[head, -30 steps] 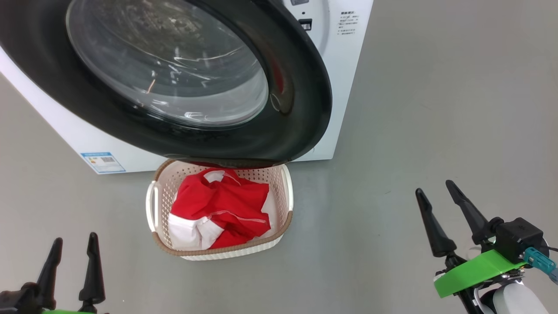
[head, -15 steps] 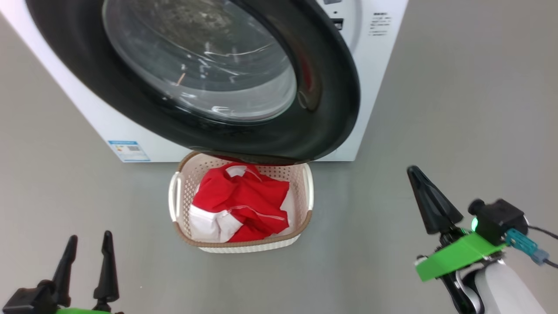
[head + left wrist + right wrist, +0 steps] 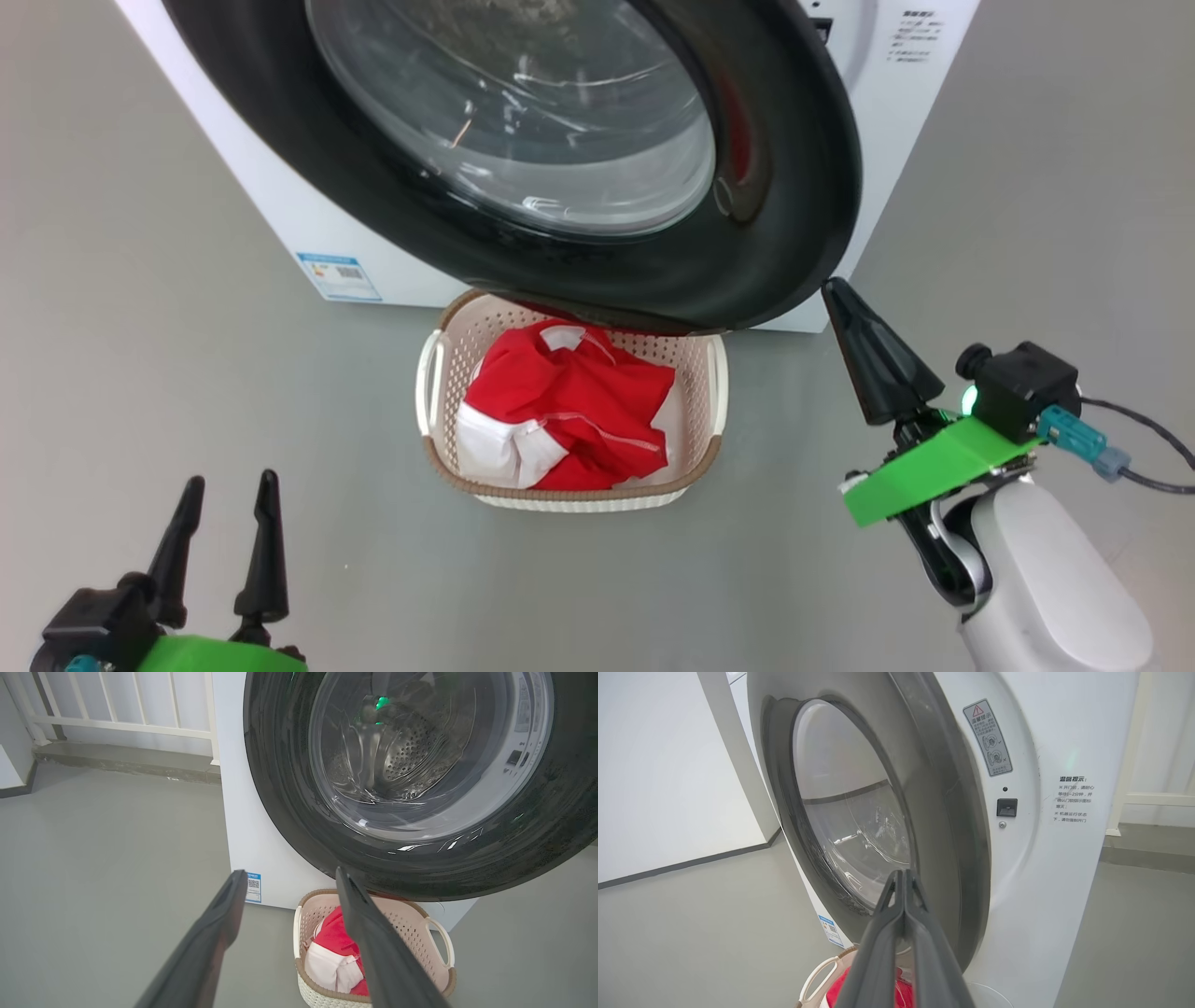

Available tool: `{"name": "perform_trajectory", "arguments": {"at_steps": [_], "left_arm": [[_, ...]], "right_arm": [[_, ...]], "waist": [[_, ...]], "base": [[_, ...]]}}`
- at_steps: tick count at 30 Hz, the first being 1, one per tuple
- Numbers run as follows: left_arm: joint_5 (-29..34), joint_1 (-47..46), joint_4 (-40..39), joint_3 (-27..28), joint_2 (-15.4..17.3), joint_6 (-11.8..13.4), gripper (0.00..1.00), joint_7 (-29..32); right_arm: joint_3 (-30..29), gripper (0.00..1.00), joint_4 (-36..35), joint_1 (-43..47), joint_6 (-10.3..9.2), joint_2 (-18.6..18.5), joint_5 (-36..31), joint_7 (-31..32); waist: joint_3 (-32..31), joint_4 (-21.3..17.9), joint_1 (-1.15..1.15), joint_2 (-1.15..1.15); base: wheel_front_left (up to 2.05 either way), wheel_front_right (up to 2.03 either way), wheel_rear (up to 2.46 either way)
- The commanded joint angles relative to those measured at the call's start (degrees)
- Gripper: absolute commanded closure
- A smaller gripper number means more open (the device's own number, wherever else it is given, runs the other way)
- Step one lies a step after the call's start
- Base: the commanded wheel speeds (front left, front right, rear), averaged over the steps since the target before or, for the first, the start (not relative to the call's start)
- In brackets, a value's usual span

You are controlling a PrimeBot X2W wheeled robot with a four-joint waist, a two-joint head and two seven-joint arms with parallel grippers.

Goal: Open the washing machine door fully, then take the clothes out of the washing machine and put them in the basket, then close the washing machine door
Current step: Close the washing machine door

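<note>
Red fabric with white panels, the clothes [image 3: 569, 401], is heaped in the basket [image 3: 571, 495], which is set on the floor [image 3: 140, 373] just before the washing machine [image 3: 280, 215], beneath the lower rim of the open washing machine door [image 3: 803, 187]; a blue label sticker [image 3: 338, 276] bearing a QR code is stuck low on the white front; a warning sticker [image 3: 987, 737] and Chinese lettering [image 3: 1073, 798] are printed beside the latch [image 3: 1006, 807]; the left pincer [image 3: 231, 478] is spread, released, well apart from the basket; the right pincer [image 3: 831, 285] is clenched on nothing, near the door's rim.

I see the glossy black-ringed washing machine door [image 3: 775, 187] standing ajar from the white washing machine [image 3: 392, 275], overhanging the cream basket [image 3: 569, 493] that holds the red-and-white clothes [image 3: 579, 401].
</note>
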Motion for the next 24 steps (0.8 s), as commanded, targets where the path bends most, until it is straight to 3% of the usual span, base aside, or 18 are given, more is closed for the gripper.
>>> {"name": "perform_trajectory", "arguments": {"at_steps": [1, 11, 24], "left_arm": [[-0.09, -2.12, -1.27, 1.80, 1.13, -0.16, 0.00, -0.69], [-0.64, -4.47, -1.93, 0.95, 1.55, -0.16, 0.00, -0.69], [-1.26, -7.49, -3.22, -0.72, 2.07, -0.17, 0.00, -0.69]], "right_arm": [[0.72, 1.00, -0.93, -1.39, 0.09, 0.66, 0.27, -0.27], [-2.32, 1.00, 2.59, -7.75, 0.09, 2.85, -0.41, -0.27], [-7.17, 1.00, 5.11, -15.46, 0.09, 2.95, -0.97, -0.27]], "waist": [[0.86, 0.68, 0.00, 0.00], [4.12, 1.79, 0.00, 0.00], [8.25, 3.83, 0.00, 0.00]], "base": [[0.00, 0.00, 0.00], [0.00, 0.00, 0.00], [0.00, 0.00, 0.00]]}}
